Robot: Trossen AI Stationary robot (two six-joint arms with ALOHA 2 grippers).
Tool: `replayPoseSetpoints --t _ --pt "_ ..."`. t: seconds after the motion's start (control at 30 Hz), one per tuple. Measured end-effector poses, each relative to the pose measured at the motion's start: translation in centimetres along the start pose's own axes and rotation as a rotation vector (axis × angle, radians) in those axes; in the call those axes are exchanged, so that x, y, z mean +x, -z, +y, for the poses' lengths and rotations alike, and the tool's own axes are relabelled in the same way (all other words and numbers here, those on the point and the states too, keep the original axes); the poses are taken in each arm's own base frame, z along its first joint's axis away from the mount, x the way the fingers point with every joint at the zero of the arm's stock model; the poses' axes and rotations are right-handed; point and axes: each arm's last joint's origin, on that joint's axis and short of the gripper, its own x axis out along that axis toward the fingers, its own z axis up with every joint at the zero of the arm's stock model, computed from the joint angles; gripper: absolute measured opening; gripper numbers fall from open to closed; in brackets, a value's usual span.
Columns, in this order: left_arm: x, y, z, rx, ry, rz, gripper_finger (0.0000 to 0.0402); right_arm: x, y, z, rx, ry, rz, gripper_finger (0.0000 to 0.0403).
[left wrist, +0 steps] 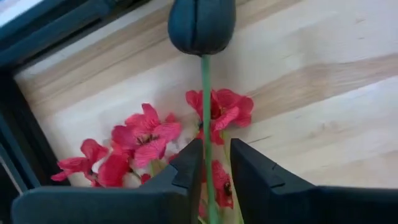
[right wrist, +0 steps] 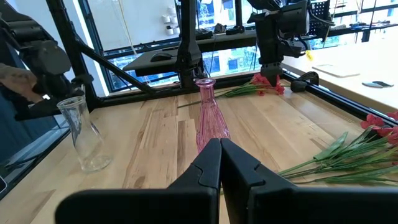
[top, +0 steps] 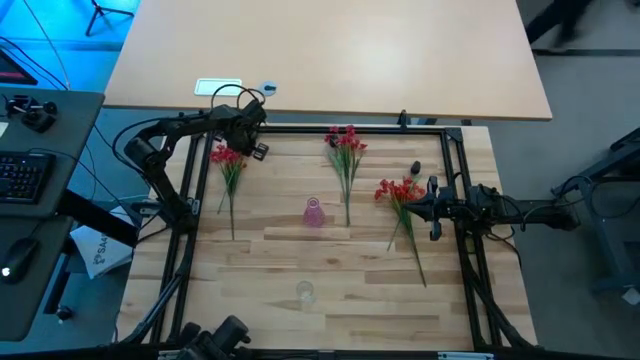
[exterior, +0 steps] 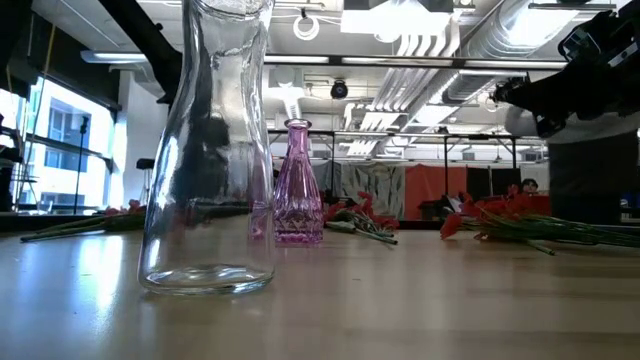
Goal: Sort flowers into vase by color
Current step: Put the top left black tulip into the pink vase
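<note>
A flower with a dark tulip-like head (left wrist: 202, 25) and a thin green stem lies between the fingers of my left gripper (left wrist: 216, 155), which is at the table's far left (top: 250, 140). With it lies a red bunch (left wrist: 143, 140) (top: 228, 165). A second red bunch (top: 345, 150) lies flat at the far middle. A third (top: 402, 195) (right wrist: 354, 149) lies at the right, beside my shut right gripper (top: 432, 208) (right wrist: 221, 149). A pink vase (top: 313, 212) (exterior: 298, 185) and a clear vase (top: 305, 292) (exterior: 210, 150) stand upright on their bases. My left gripper has the dark flower's green stem (left wrist: 206, 124) between its two fingers, a short way below the head. The stem lies against one finger (left wrist: 189, 165) and runs along the fingers, with the head past their tips. The flower still lies with the red bunch.
A black frame (top: 190, 200) runs round the wooden table top. A small dark thing (top: 415, 167) lies near the right bunch. Bare wood lies between the two vases and along the near edge. A keyboard (top: 25, 175) sits off the table to the left.
</note>
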Motion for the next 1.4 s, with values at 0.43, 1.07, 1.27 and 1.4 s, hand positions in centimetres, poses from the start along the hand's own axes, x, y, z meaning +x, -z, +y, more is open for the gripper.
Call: replayPoseSetpoints --t 0.43,1.07,1.27,1.4 --pt "1.3 -0.1 0.0 0.001 0.003 0.044 0.011 0.0 0.0 0.0 0.0 0.0 0.0 0.0" --pt "-0.3 -1.4 0.1 0.017 -0.015 -0.003 0.0006 0.0 0.0 0.0 0.0 0.0 0.0 0.0" --pt "-4.6 -3.1 0.8 -0.025 0.017 -0.151 0.0004 0.0 0.0 0.0 0.0 0.0 0.0 0.0" --pt "-6.7 -3.3 1.2 -0.027 0.045 -0.212 0.001 0.0 0.0 0.0 0.0 0.0 0.0 0.0"
